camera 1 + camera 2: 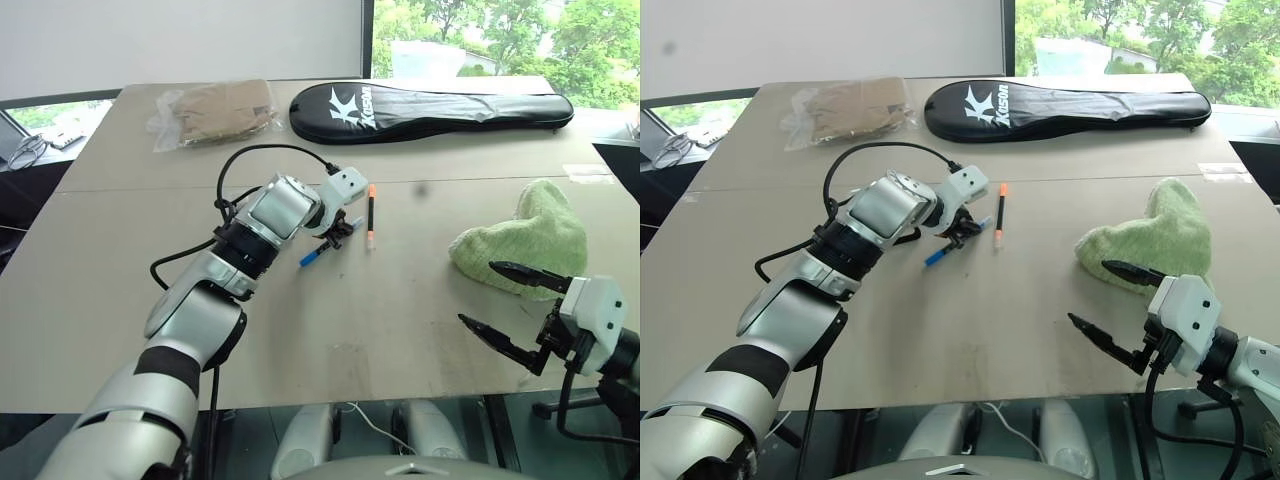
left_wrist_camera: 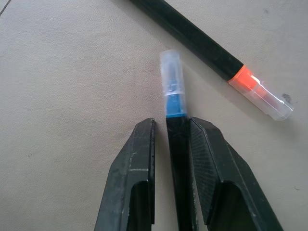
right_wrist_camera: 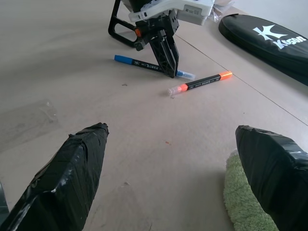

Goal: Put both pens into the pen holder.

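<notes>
Looking down the table, you see your left gripper closed narrowly on the blue-ended dark marker pen (seemingly still on the beige tabletop). At its three o'clock lies the orange-capped dark pen. Your right gripper, jaws wide, hovers beside the green fuzzy cloth.

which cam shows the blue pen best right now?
Left wrist view: blue pen sits between the left gripper fingers, clear cap showing. Right wrist view shows its full length on the table; the eye views show it small, partly behind the gripper.
</notes>
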Robot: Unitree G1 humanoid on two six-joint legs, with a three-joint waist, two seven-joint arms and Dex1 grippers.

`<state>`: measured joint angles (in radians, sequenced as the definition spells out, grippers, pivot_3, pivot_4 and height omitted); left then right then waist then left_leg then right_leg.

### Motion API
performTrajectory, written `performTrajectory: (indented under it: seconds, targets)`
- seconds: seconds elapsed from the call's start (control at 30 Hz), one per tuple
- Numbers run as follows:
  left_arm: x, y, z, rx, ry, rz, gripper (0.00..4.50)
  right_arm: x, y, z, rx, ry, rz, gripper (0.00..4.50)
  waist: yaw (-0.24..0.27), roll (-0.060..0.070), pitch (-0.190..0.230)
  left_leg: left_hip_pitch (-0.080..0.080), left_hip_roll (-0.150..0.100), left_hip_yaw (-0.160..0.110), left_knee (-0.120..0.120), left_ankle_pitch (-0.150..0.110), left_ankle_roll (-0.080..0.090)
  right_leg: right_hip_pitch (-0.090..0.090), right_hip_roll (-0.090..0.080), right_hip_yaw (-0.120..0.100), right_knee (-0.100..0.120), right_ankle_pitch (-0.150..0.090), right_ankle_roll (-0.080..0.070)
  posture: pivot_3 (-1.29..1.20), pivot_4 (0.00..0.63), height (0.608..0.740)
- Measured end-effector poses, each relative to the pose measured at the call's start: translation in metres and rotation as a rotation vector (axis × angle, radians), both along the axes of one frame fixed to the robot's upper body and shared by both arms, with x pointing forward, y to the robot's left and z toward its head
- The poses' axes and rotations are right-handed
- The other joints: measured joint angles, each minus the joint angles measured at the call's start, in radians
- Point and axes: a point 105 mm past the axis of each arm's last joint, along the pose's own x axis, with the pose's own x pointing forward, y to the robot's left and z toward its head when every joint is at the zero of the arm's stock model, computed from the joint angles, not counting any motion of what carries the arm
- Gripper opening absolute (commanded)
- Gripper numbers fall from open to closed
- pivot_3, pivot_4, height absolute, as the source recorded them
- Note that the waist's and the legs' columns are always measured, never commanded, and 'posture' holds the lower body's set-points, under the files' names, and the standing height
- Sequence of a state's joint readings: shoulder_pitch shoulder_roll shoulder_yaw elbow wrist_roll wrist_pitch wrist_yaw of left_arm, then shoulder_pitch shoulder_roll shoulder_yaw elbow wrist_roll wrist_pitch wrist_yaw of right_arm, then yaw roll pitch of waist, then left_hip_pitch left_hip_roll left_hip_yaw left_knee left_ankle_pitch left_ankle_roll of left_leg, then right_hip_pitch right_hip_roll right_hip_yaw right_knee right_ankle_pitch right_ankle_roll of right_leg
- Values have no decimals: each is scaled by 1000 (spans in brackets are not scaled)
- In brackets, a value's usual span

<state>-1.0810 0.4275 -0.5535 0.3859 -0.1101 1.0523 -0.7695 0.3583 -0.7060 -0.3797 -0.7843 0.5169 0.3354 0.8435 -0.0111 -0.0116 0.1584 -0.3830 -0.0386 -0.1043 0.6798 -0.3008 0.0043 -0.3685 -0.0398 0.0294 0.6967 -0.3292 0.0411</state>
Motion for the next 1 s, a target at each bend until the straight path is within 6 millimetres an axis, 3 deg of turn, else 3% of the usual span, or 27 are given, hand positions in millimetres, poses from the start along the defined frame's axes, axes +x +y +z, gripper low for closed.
performTrajectory:
  seconds: [0.07, 0.23, 0.33, 0.5, 0.63, 0.73, 0.8, 0.93, 1.0]
  targets:
    - [-3, 0, 0, -9, 4, -8, 24, 0, 0, 0, 0, -1, 0, 4500, -1, 0, 0, 0, 0, 0, 0, 0, 0, 0, -1, 0, 0, 0, 0, 0, 150, 740]
    - [-31, -4, 4, -89, 31, -110, 24, 0, 2, 3, 29, -7, 12, 4500, -4, 0, 0, -4, 0, 0, 1, 0, 0, -4, -4, 0, 1, 0, 0, 0, 150, 740]
    - [-45, 2, 20, -145, 6, -124, 24, -1, 6, 9, 68, -18, 38, 4500, -4, 0, 0, -4, 0, -1, 1, 0, 0, -4, -4, 0, 1, 0, 0, 0, 150, 740]
    - [-60, -8, 57, -404, -154, -202, 24, 3, 12, 16, 90, -42, 77, 4500, 1, 0, 0, -4, 0, -2, 2, 0, 0, -3, -5, -2, 0, 0, 0, 0, 150, 740]
    - [-78, -20, 117, -816, -366, -285, 24, 12, 15, 29, 144, -81, 102, 4500, 2, 0, 0, -6, 0, -3, 5, 0, 0, -3, -6, -4, -1, 0, 0, 0, 150, 740]
    - [-86, -5, 151, -942, -587, -277, 24, 20, 15, 40, 213, -104, 108, 4500, -4, 0, 0, -5, 0, -3, 4, 0, 0, -2, -5, -4, 0, 0, 0, 0, 150, 740]
    - [-87, 9, 162, -965, -697, -243, 24, 26, 17, 45, 233, -112, 119, 4500, -7, 0, 0, -2, 0, -2, 3, 0, 0, -1, -5, -3, 0, 0, 0, 0, 150, 740]
    - [-95, 39, 166, -787, -1002, -237, 24, 33, 21, 43, 245, -89, 146, 4500, -3, 0, 0, -2, -1, -2, 3, 0, 0, 0, -5, -3, -1, 0, 0, 0, 150, 740]
    - [-97, 43, 163, -736, -1051, -250, 24, 34, 22, 42, 246, -83, 149, 4500, 1, 0, 0, -2, -1, -3, 3, 0, 0, 0, -5, -4, -1, 0, 0, 0, 150, 740]
